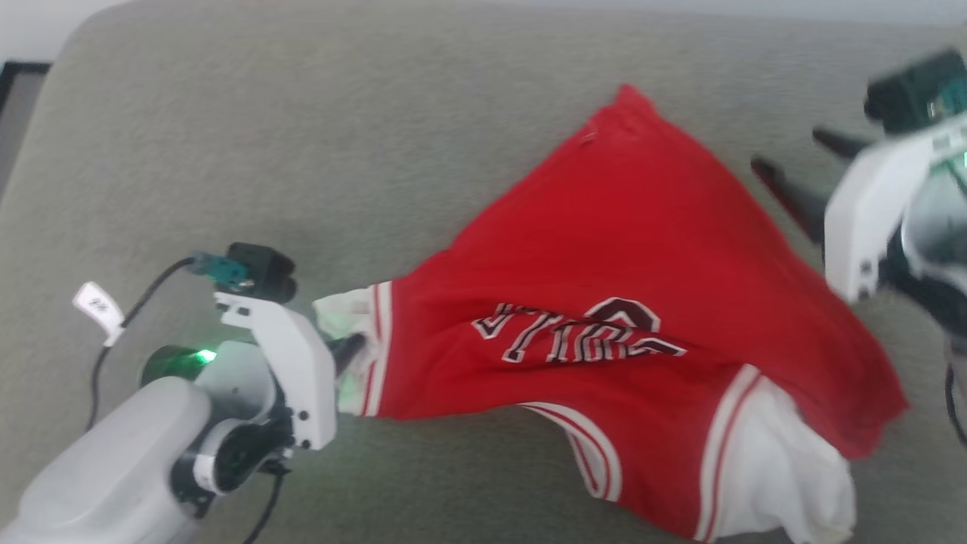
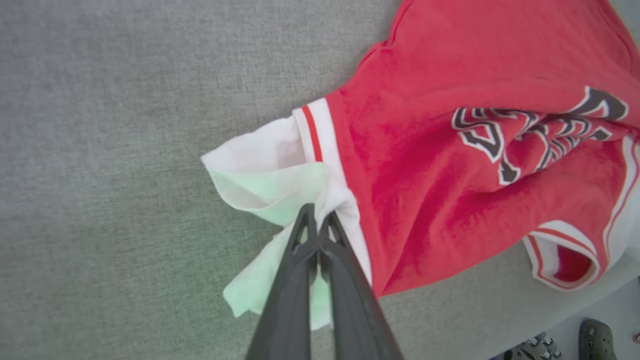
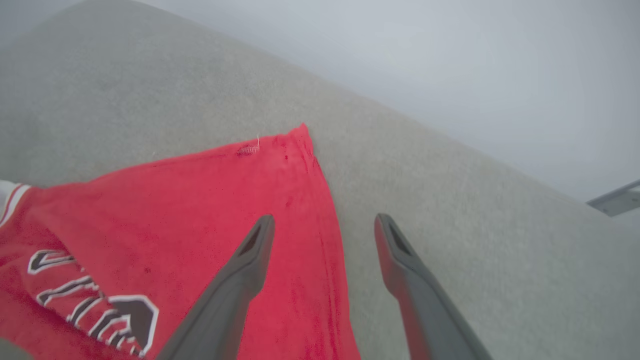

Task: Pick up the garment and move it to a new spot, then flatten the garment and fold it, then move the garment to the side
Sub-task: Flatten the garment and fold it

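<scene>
Pinching a white sleeve (image 2: 260,155) at the middle left, the left gripper (image 1: 351,351) squeezes the garment (image 1: 604,302) tight. The right gripper (image 1: 786,149), upper right, has its fingers spread wide and holds nothing. The garment lies bumpy in the middle of the grey pad (image 1: 302,151). Flattening looks half done; folding and moving aside are left.

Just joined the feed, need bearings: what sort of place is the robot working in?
Likely an indoor room: a grey fabric-covered surface, table or cushion, with shoes on a pale floor beside it.
</scene>
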